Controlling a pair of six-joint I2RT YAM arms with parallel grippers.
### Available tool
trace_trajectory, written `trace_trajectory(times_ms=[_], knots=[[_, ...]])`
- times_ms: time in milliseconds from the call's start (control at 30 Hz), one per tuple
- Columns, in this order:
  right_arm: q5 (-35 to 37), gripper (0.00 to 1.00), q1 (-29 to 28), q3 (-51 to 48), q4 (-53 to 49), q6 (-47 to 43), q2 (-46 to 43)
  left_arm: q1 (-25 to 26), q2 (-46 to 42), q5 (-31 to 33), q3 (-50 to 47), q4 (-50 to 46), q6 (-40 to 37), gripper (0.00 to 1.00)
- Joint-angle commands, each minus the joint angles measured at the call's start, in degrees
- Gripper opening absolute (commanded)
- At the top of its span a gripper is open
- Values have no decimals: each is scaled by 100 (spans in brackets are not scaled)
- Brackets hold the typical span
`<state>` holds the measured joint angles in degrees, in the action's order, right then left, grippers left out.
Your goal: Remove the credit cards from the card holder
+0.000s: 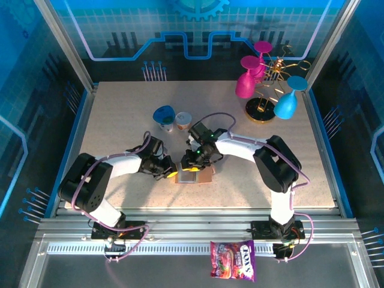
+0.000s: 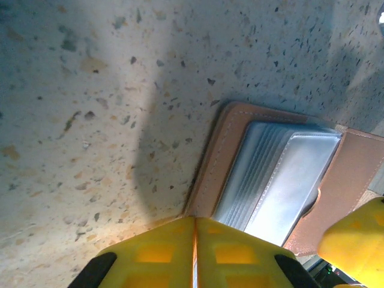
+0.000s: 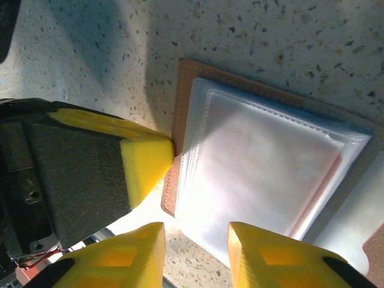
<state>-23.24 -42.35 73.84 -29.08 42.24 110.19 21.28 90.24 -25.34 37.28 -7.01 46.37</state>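
Beige speckled stone-look tabletop [image 1: 120,120], lit patchy with arm shadows. It sits inside an aluminium frame [image 1: 180,225] with blue circuit-print walls [image 1: 180,24].

Just beyond both grippers stand a small blue-lidded cup [image 1: 164,115] and a small brown-topped cup [image 1: 183,120], side by side. Well beyond the right gripper [image 1: 193,162], to its right, is a gold wire stand [image 1: 264,108] with pink plastic wine glasses [image 1: 246,84] and a blue one [image 1: 286,103]. A purple candy bag [image 1: 232,260] lies on the front ledge, near side of the arm bases, well apart from both grippers.

The small brown leather card holder [image 1: 205,177] lies flat and open on the table, directly under the right gripper [image 3: 196,252] and at the tip of the left gripper [image 1: 172,171]. Its stitched tan edge [image 3: 180,96] frames a stack of clear plastic sleeves [image 3: 264,162], pale grey-blue and glary. The sleeve contents are washed out, cannot tell.

The left gripper [image 2: 195,252] has its yellow pads pressed together, no gap. Its tip touches the holder's [image 2: 210,168] stitched edge, seen too from the right wrist [image 3: 144,162]. Whether leather is pinched, cannot tell.

The right gripper's jaws stand narrowly apart, hovering over the far edge of the sleeves [image 2: 288,180] and holding nothing. One of its yellow fingers [image 2: 354,240] shows beside the holder's far flap.
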Motion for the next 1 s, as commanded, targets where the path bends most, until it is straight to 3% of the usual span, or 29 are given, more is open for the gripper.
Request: trace_trajectory(times_ms=[0, 400, 967], knots=[[-119, 38, -59, -54, -90, 54, 141, 34, 84, -32, -54, -165, -106, 10], [108, 44, -46, -45, -357, -57, 213, 34, 41, 20, -46, -233, -128, 10], [27, 45, 95, -425, -49, 12, -107, 30, 64, 83, 20, -345, -147, 10]])
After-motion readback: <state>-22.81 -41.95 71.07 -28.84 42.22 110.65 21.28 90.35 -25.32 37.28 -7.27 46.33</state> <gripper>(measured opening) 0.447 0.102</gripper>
